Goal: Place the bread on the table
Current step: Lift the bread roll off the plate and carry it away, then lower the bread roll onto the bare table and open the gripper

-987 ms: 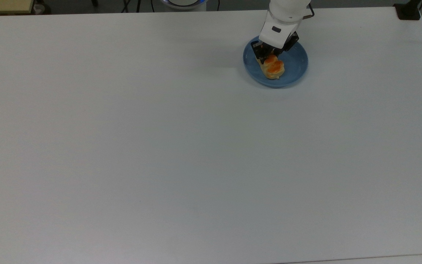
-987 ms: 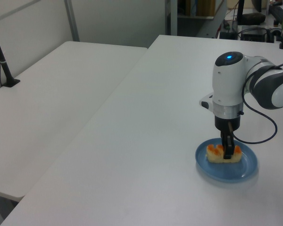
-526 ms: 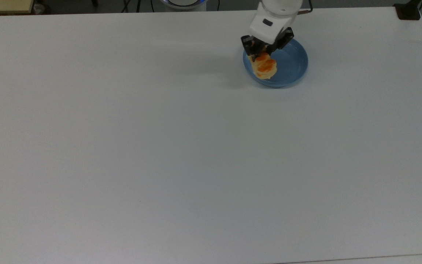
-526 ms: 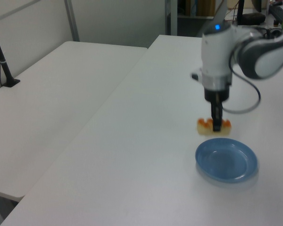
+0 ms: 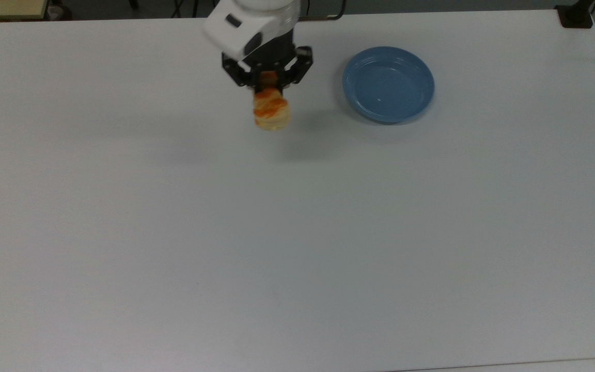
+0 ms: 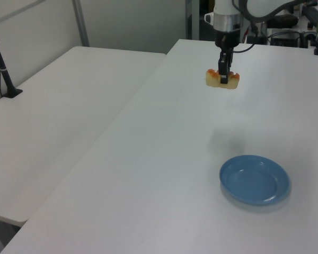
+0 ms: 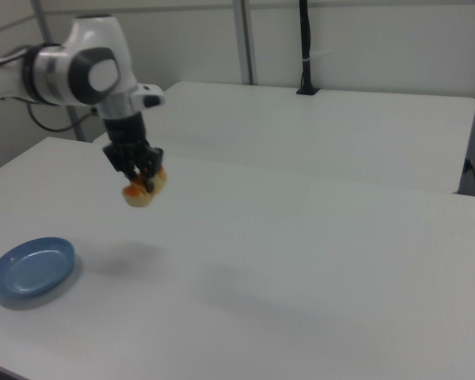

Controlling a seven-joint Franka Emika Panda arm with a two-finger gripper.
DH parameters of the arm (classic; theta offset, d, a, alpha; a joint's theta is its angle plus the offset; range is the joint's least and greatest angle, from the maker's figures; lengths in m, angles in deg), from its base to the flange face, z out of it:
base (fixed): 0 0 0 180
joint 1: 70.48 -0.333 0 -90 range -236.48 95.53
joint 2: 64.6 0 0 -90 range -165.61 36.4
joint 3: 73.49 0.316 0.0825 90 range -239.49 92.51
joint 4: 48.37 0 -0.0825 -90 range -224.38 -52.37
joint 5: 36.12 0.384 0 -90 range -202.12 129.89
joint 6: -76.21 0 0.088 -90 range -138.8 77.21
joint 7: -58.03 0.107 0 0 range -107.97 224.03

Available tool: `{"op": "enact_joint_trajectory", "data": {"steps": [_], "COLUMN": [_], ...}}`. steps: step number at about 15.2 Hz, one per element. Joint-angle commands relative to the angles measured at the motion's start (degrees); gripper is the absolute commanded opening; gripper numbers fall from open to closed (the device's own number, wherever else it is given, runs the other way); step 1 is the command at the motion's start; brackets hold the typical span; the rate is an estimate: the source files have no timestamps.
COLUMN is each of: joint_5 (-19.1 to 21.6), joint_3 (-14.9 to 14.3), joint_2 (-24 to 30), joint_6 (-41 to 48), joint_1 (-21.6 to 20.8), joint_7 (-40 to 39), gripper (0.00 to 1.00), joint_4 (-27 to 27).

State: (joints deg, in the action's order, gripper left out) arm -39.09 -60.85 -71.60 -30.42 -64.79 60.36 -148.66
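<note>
I've got the bread (image 5: 271,112) clamped in the tool (image 5: 268,81) — fingers closed on its middle, loaf hanging well above the table (image 5: 297,232). In the top view it's now well to the left of the blue plate (image 5: 388,84), which sits empty. A second ago the loaf was on that plate with the tool around it; half a second ago it was lifted, just over the plate's rim. So pick and lift are done, and carry is underway. In the left view the shadow on the table sits below and apart from the loaf (image 6: 222,79) — it's still airborne. The right view shows the same, bread (image 7: 144,188) off the surface. Left to do, I reckon: lower onto bare table, open, back off. Drop from height could roll it.
</note>
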Motion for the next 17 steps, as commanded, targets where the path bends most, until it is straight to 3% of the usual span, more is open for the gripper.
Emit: {"op": "enact_joint_trajectory", "data": {"steps": [1, 6, 11, 12, 13, 14, 17], "joint_5": [-0.7, -3.3, -5.4, -5.5, -5.5, -5.5, -5.5], "joint_3": [-5.4, -6.0, -6.0, -6.0, -6.0, -6.0, -6.0], "joint_2": [-5.2, -13.3, -17.6, -17.6, -17.6, -17.5, -16.0], "joint_6": [-3.4, -11.9, -16.2, -16.4, -16.4, -16.3, -15.6], "joint_1": [-1.2, -0.9, -0.3, -0.2, -0.1, 0.1, 0.7], "joint_7": [-0.9, -1.2, -1.1, -1.1, -1.1, -0.6, -0.1], "gripper": [0.37, 0.37, 0.41, 0.5, 0.7, 1.0, 1.0], "joint_4": [1.5, 0.4, 0.2, 0.0, 0.1, 0.1, 0.3]}}
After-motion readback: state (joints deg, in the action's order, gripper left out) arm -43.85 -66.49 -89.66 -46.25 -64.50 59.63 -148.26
